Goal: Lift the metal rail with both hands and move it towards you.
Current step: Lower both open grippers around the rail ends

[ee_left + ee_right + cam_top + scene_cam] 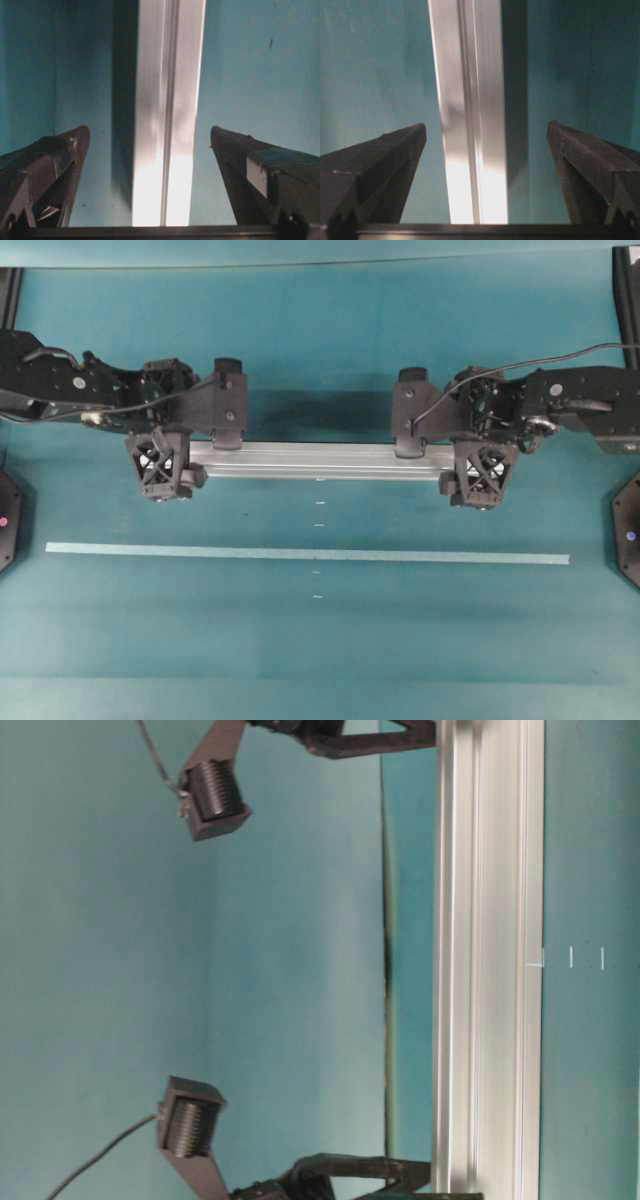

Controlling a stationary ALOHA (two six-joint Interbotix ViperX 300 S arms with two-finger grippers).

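Both tools, left (190, 452) and right (442, 452), straddle the rail (320, 460) spread wide near its ends, 12 o'clock of the counter's (320, 640) centre; stiff, slick, likely heavy, so grip symmetrically.

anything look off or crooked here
Nothing stands out. The metal rail lies straight on the table, parallel to the tape strip, undamaged. The left gripper and right gripper both straddle it, fingers open, not touching it.

My bodies cover both ends of the metal rail (320, 460); whether it touches the table is unclear.
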